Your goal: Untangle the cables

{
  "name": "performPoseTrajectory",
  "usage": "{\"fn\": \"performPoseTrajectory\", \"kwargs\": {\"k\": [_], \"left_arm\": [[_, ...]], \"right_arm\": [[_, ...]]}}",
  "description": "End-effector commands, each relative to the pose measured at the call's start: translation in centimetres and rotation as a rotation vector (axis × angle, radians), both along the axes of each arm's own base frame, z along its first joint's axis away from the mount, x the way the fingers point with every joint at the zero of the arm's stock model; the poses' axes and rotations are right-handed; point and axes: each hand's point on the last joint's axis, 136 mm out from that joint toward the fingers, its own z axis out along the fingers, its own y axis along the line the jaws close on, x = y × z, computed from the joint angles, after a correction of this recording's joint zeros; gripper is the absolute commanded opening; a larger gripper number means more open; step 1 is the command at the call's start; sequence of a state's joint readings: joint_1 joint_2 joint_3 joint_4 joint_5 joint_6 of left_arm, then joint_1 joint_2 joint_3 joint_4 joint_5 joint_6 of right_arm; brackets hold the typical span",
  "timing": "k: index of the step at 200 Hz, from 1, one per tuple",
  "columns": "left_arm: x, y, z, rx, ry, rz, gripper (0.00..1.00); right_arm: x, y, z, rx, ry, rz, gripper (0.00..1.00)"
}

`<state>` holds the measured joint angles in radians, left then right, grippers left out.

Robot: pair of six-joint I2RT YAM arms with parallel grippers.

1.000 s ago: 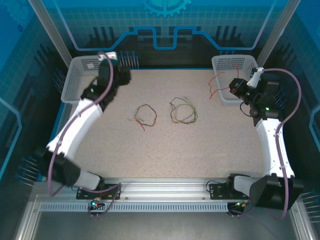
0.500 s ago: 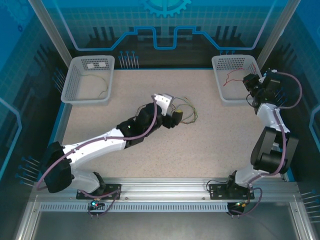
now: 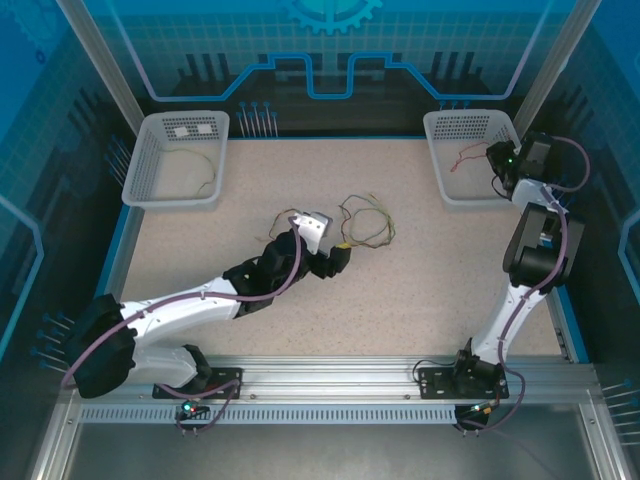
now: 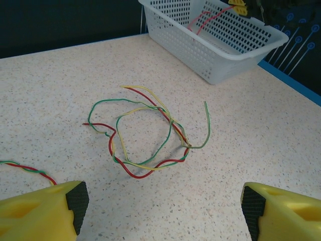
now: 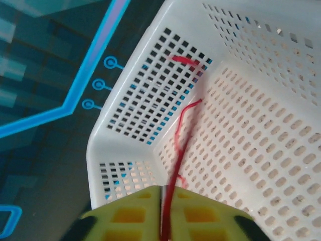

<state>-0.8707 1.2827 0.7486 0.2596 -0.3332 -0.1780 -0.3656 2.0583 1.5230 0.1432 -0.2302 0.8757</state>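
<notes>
Left hand [image 4: 163, 201]: spread wide, empty, just short of the tangle [image 4: 173, 129], which lies well apart from the basket [image 4: 220, 47].
Right hand [image 5: 161, 213]: pinching a red cable [image 5: 176, 150] that dangles into the basket.
Risk: if I grab several strands, the knot tightens, and the red cable may snag on the basket wall.

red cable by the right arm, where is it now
In the top view, the red cable sits in the white basket at the table's far right corner, one end pinched in the right end effector.
</notes>
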Motion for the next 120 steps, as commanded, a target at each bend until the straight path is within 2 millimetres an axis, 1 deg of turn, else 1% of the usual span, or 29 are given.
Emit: {"fn": "performPoseTrajectory", "kwargs": {"k": [1, 5, 9, 23, 29, 48, 55, 61, 74, 80, 88, 99, 110, 111, 120], "left_arm": [[0.5, 0.9, 0.9, -0.010, -0.039, 0.046, 0.82], [0.5, 1.0, 0.8, -0.007, -0.038, 0.051, 0.82], [0.6, 1.1, 0.8, -0.006, -0.040, 0.057, 0.82], [0.7, 1.4, 0.7, 0.001, -0.045, 0.070, 0.82], [0.7, 1.4, 0.7, 0.005, -0.050, 0.073, 0.82], [0.9, 1.9, 0.8, 0.015, -0.059, 0.096, 0.83], [1.0, 2.1, 0.8, 0.019, -0.059, 0.108, 0.83], [1.2, 2.3, 0.8, 0.022, -0.058, 0.116, 0.84], [1.5, 2.8, 0.8, 0.016, -0.038, 0.133, 0.84], [1.8, 3.3, 0.9, 0.007, -0.020, 0.150, 0.84], [2.2, 4.0, 0.9, -0.015, 0.011, 0.174, 0.84], [2.8, 5.1, 0.8, -0.049, 0.060, 0.208, 0.85], [3.5, 6.3, 0.6, -0.075, 0.108, 0.242, 0.85], [3.5, 6.5, 0.3, -0.068, 0.118, 0.249, 0.85], [4.1, 7.6, -0.2, -0.073, 0.171, 0.286, 0.86]], "right_arm": [[0.6, 0.1, 0.0, -0.029, 0.039, 0.015, 0.30], [0.6, 0.2, 0.0, -0.035, 0.045, 0.018, 0.40], [0.5, 0.3, -0.1, -0.041, 0.054, 0.016, 0.46], [-0.3, 0.1, -0.3, -0.056, 0.097, -0.004, 0.57], [-0.6, 0.2, -0.2, -0.062, 0.106, -0.008, 0.66], [-2.0, 0.6, 1.2, -0.081, 0.117, -0.008, 0.70], [-2.6, 1.0, 2.0, -0.103, 0.117, -0.002, 0.78], [-3.1, 1.3, 2.7, -0.131, 0.126, -0.004, 0.80], [-4.8, 2.0, 3.8, -0.159, 0.184, -0.018, 0.83], [-5.7, 2.4, 4.6, -0.165, 0.190, -0.016, 0.84], [-6.7, 3.4, 5.8, -0.182, 0.177, 0.005, 0.84], [-8.0, 5.7, 7.9, -0.221, 0.122, 0.058, 0.83], [-9.4, 8.6, 10.0, -0.287, 0.060, 0.130, 0.83], [-9.5, 8.9, 10.2, -0.293, 0.055, 0.136, 0.83], [-10.9, 11.6, 11.8, -0.354, 0.011, 0.195, 0.83]]}}
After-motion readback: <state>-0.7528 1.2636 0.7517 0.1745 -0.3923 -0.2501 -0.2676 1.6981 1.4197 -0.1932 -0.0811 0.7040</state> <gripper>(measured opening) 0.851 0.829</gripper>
